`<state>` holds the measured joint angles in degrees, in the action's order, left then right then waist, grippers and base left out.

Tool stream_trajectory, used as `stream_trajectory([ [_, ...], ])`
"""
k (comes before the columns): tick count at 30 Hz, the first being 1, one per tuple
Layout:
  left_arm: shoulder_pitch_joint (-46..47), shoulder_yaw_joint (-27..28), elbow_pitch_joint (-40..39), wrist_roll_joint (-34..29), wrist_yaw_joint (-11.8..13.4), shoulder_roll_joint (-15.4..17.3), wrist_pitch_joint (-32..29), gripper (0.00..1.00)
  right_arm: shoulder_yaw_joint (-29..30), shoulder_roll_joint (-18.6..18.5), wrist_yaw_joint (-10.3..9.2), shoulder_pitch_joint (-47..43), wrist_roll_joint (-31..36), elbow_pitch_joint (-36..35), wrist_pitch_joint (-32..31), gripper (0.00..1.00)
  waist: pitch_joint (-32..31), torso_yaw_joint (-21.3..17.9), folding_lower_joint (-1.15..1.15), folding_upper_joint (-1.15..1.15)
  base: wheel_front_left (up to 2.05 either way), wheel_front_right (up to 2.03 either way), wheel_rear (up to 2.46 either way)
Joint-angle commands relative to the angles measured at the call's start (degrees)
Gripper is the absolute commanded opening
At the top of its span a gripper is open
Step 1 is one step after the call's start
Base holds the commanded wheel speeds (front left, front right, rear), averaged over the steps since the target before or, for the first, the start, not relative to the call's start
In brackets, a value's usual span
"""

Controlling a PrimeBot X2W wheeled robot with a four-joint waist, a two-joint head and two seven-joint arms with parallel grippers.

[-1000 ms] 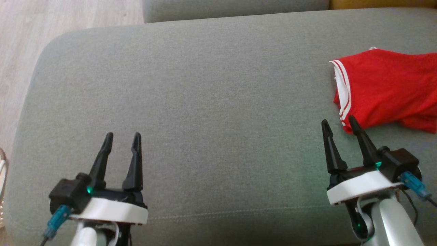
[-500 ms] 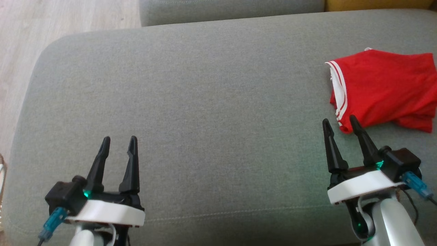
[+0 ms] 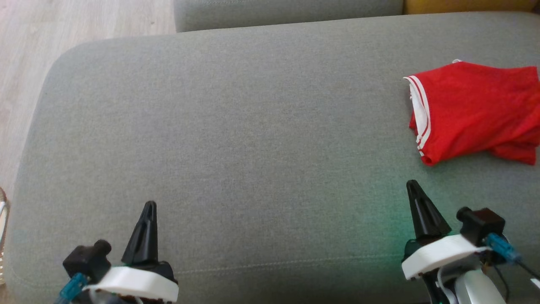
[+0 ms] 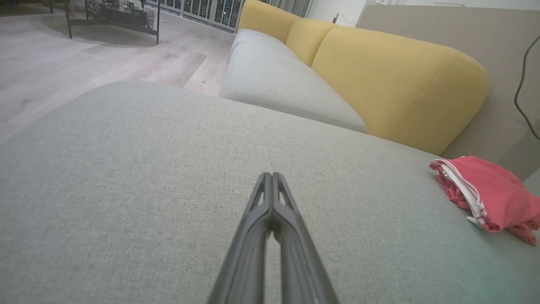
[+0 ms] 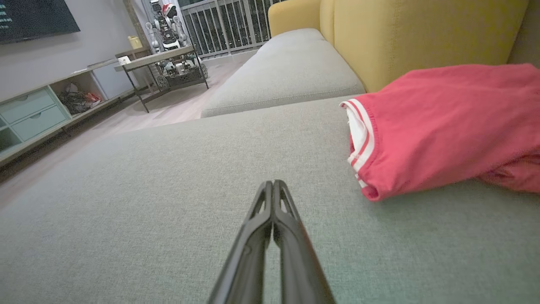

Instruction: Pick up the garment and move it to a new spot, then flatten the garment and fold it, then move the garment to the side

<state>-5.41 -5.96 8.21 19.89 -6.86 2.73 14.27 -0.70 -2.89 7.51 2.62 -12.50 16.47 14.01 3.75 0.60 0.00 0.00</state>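
Floor [image 3: 21, 63] of pale wood, far left. Left gripper [image 3: 149, 207], lower left: fingers pressed together, holding nothing, over the grey sofa cushion [image 3: 253, 126]. Right gripper [image 3: 414, 188], lower right: likewise closed and empty. Red garment [image 3: 472, 109] with white-striped trim, folded over, lies at the cushion's right edge, near but apart from the Right gripper.
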Motion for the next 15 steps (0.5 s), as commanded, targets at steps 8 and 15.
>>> stream_trajectory([
  [8, 2.6, 0.7, -1.4, 5.7, 0.0, 0.4, -1.1, 0.00, 0.2, -0.3, 0.00, 2.4, -6.3, -2.0, -1.2, 0.00, -0.2, 0.0, 0.00, 0.00, 0.00, 0.00, 0.00],
  [15, 3.2, 1.1, -0.8, 10.1, -0.1, 0.6, -2.0, 0.00, 0.4, -0.5, 0.00, 2.4, -11.1, -2.1, -2.2, 0.00, -0.4, -0.1, 0.00, 0.00, 0.00, 0.00, 0.00],
])
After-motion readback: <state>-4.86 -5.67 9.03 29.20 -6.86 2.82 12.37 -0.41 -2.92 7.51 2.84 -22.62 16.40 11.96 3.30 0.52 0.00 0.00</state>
